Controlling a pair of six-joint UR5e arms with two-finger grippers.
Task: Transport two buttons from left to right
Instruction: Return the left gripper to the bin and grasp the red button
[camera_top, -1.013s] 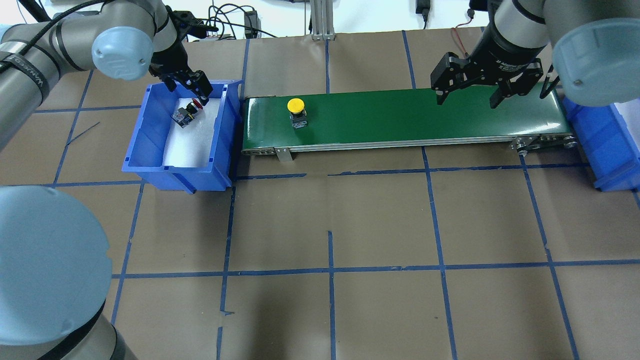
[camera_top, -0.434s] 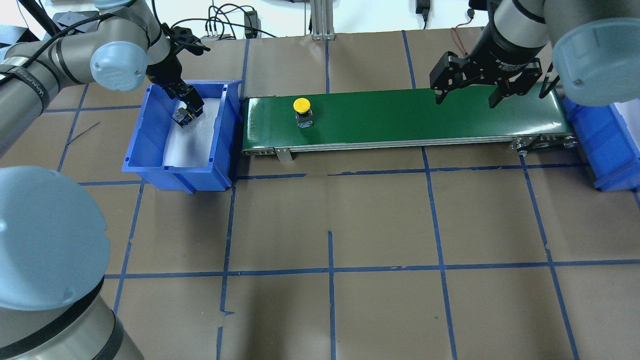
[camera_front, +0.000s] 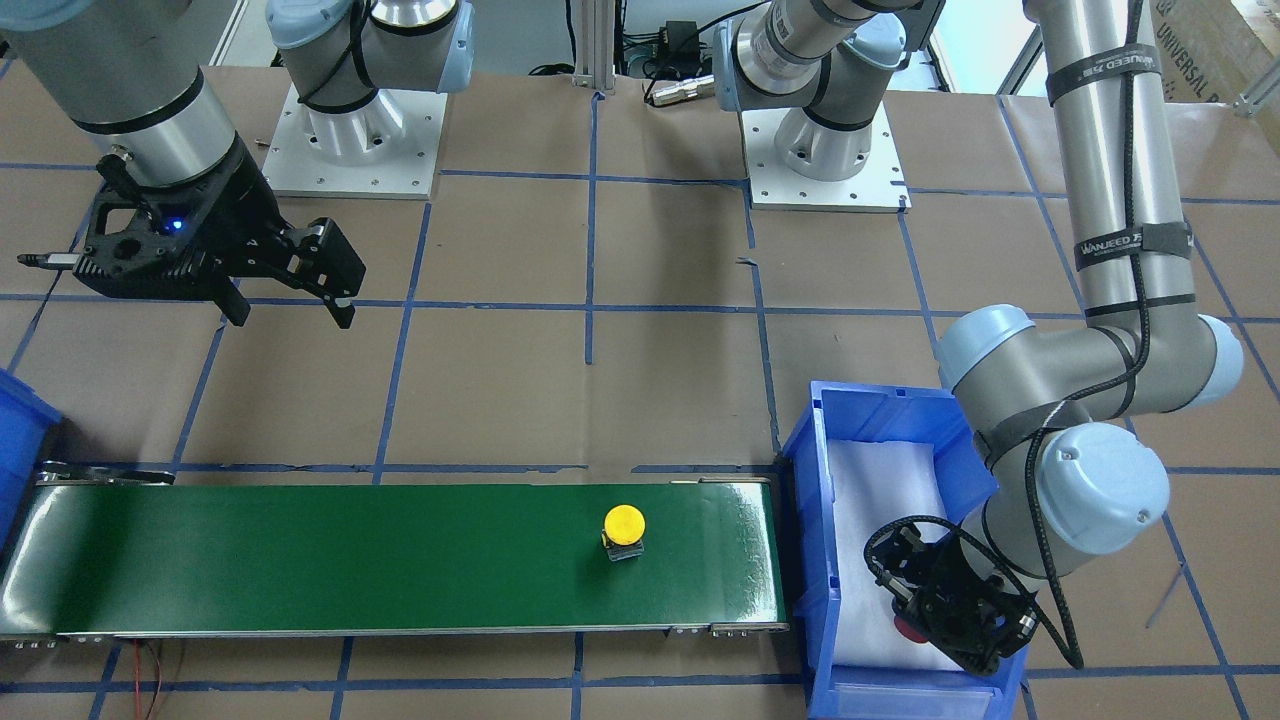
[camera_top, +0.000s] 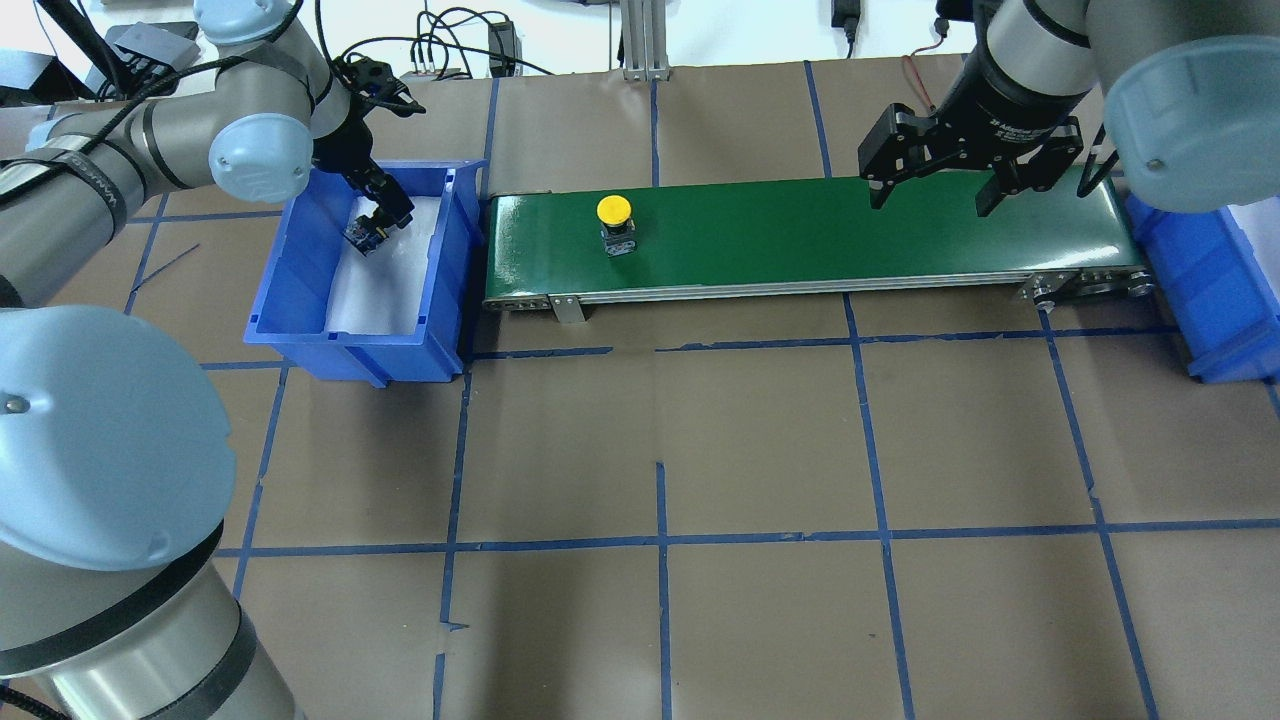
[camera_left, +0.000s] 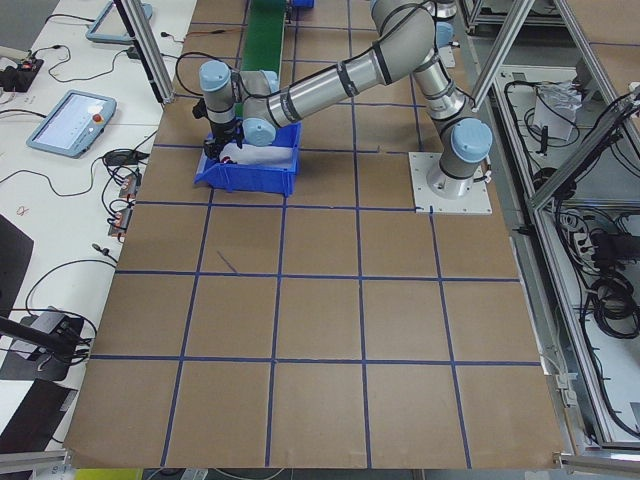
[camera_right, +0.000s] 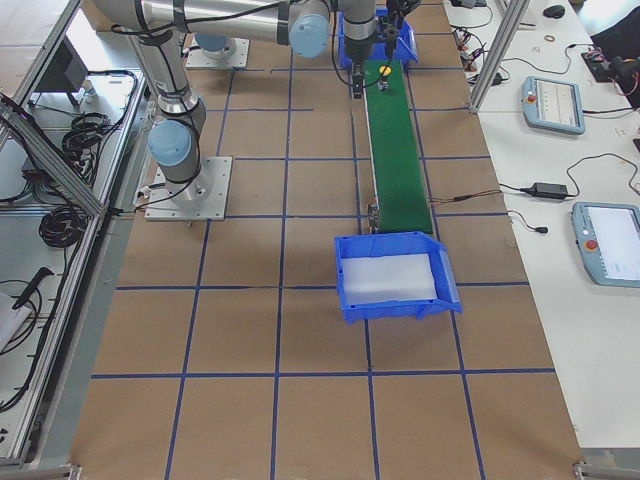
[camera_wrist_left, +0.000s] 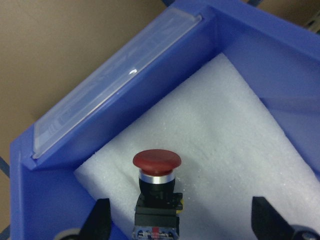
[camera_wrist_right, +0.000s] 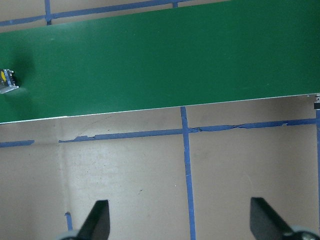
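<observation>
The red-capped button (camera_wrist_left: 156, 164) lies on white foam in the left blue bin (camera_top: 300, 270). Its body also shows in the overhead view (camera_top: 362, 236) and its cap in the front view (camera_front: 908, 628). My left gripper (camera_wrist_left: 182, 225) is open, at about the height of the bin's rim, still above this button, not touching it. The gripper also shows in the overhead view (camera_top: 380, 220). The yellow-capped button (camera_top: 614, 222) stands upright on the green conveyor belt (camera_top: 800, 240) near its left end. My right gripper (camera_top: 930, 200) is open and empty above the belt's right end.
A second blue bin (camera_top: 1205, 280) with white foam sits past the belt's right end and also shows in the right side view (camera_right: 395, 295). The table is brown paper with blue tape lines. Cables and a metal post stand at the back edge.
My left gripper has come down toward the red button but is still above it. The yellow button has moved a little to the right along the belt. My right gripper has not moved.
</observation>
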